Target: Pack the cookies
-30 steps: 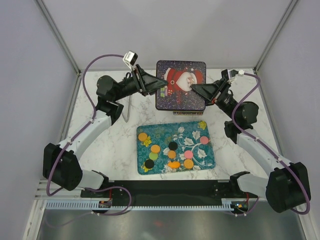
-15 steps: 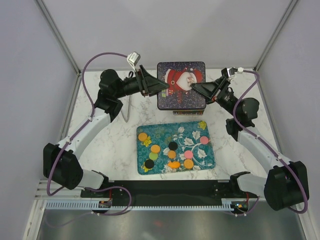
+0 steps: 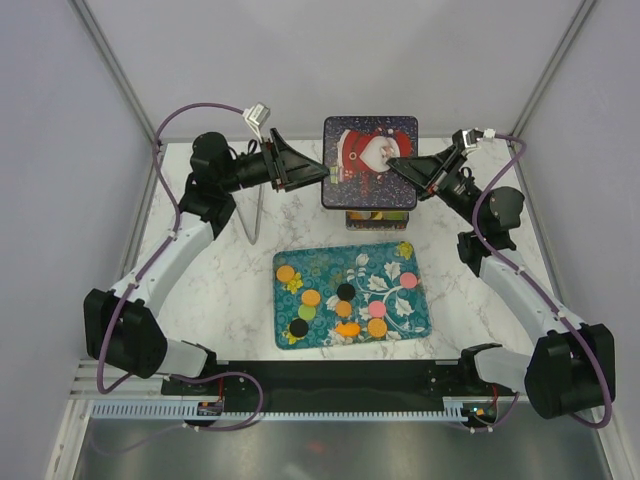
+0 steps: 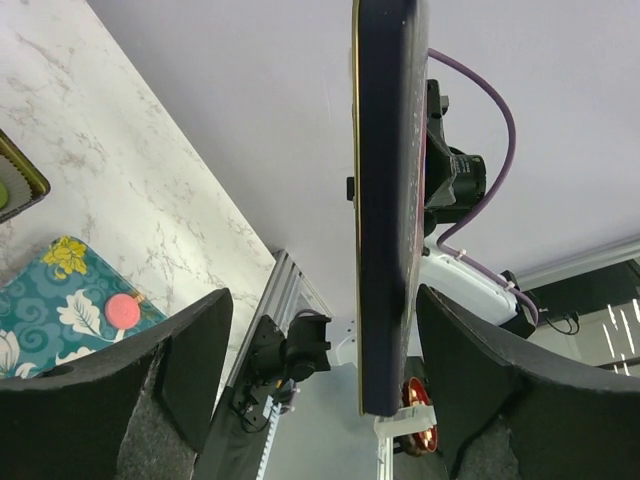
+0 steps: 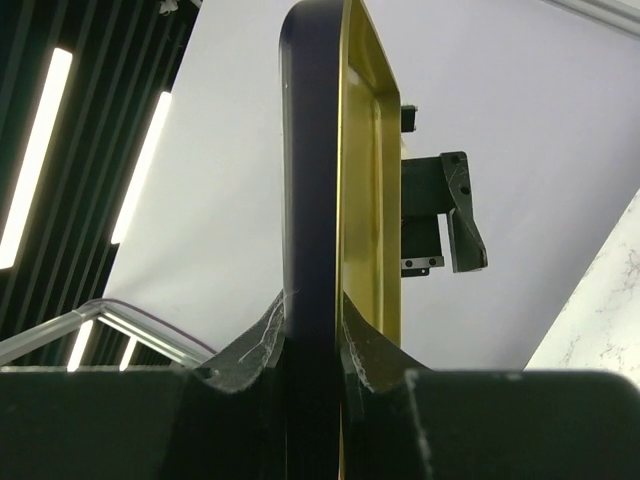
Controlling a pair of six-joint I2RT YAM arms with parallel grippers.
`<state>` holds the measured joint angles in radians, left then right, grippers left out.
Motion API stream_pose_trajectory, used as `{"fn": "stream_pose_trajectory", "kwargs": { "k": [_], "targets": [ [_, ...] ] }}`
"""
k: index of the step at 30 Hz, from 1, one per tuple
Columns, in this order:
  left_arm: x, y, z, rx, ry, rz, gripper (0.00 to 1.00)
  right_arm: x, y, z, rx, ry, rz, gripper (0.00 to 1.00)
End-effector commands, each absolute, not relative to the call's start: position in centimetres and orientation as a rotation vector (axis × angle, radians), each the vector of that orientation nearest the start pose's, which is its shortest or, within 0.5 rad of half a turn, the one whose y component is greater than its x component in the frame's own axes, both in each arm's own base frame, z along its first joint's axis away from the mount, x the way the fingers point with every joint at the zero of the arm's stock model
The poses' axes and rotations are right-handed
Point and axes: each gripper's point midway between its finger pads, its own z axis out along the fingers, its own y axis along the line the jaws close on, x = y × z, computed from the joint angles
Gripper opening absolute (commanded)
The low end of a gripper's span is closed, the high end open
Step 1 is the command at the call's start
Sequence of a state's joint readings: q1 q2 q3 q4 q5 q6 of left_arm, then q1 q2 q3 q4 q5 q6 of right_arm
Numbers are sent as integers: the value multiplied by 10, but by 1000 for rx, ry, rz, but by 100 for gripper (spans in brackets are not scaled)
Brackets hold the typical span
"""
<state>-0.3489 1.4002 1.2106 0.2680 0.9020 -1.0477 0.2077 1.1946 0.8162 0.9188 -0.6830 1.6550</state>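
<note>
The cookies (image 3: 346,300), small orange, pink, green and black discs, lie scattered on a teal floral tray (image 3: 415,318). One pink cookie (image 4: 123,311) shows in the left wrist view. A dark square lid with a Santa picture (image 3: 370,160) hangs above the open tin (image 3: 378,216). My right gripper (image 3: 394,166) is shut on the lid's right edge (image 5: 312,150), fingers pinching both faces (image 5: 313,335). At the lid's left edge, my left gripper (image 3: 325,173) is open. Its jaws stand on either side of the lid's rim (image 4: 385,250) with gaps (image 4: 325,375).
A thin metal rod (image 3: 258,212) stands on the marble table left of the tin. The tin's corner (image 4: 15,185) shows at the left wrist view's edge. Grey walls close in the back and both sides. The arm bases and a black rail (image 3: 340,375) line the near edge.
The left gripper has opened and let go of the lid's left edge. The lid, held by the right gripper, has shifted slightly right and back, uncovering the tin's front.
</note>
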Motion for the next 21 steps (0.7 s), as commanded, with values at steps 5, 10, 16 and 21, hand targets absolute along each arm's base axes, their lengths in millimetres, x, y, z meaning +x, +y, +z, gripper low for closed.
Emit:
{"fn": "stream_pose_trajectory", "kwargs": {
  "k": [5, 10, 16, 21],
  "targets": [
    [290, -275, 396, 364, 1728, -1773, 82, 286, 201, 447, 155, 1321, 1942, 0],
    [290, -279, 394, 380, 1728, -1817, 82, 291, 202, 441, 152, 1345, 1917, 0],
    [288, -298, 391, 425, 1746, -1863, 79, 291, 208, 444, 118, 1347, 1923, 0],
    [291, -306, 392, 422, 1746, -1872, 68, 297, 212, 435, 127, 1375, 1911, 0]
  ]
}}
